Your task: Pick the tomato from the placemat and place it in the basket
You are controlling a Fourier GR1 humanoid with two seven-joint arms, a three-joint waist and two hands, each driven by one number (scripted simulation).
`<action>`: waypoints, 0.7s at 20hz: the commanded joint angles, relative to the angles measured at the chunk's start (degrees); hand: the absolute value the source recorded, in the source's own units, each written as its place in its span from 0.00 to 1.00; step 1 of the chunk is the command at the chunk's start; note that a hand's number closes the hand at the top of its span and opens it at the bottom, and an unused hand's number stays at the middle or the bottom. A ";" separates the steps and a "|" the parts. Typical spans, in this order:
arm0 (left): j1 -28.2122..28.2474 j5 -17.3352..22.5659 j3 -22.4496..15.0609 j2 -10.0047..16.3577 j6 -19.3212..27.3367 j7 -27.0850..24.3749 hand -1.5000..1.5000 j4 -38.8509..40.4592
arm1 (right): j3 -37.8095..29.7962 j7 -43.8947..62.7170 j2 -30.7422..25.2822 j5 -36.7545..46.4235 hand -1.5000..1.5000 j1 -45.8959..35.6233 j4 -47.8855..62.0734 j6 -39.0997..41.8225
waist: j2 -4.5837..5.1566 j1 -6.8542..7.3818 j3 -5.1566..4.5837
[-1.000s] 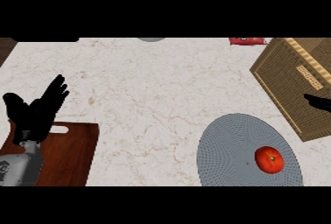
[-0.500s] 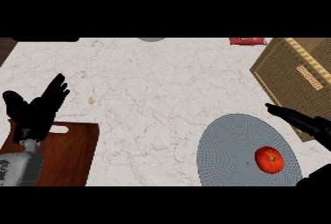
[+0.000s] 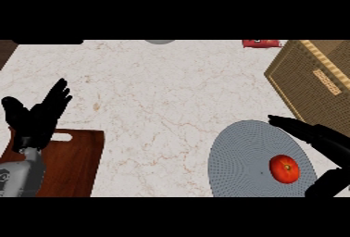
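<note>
one view only, from the robot's head, looking steeply down and fairly close onto the counter (image 3: pixel 157 92). the left hand (image 3: pixel 34 124) shows at the frame's lower left, the right hand (image 3: pixel 318 134) at lower right. the frame's right edge cuts the basket (image 3: pixel 311 88).

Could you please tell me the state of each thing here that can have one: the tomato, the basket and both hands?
Tomato: lies on the placemat, not held.
Basket: stands at the right edge, tomato not in it.
Left hand: open, fingers up, resting at the left above the board.
Right hand: open, fingers straight, over the placemat near the tomato, apart from it.
</note>
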 commanded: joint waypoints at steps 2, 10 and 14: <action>1.20 -1.24 -0.66 -2.66 1.16 1.72 0.50 -3.71 | -1.18 -4.89 -1.64 2.57 0.00 1.00 0.92 0.26 | -0.06 -0.08 -0.01; -0.74 -1.22 2.41 -0.66 -1.76 -1.03 0.50 2.71 | -1.31 -11.19 -2.95 0.61 0.00 0.02 7.53 0.70 | 0.01 -0.07 -0.01; -1.17 -3.40 0.82 -2.01 -0.74 -1.51 0.50 1.98 | 1.94 -8.82 -0.53 0.99 0.00 3.28 2.49 -0.71 | -0.03 -0.27 -0.02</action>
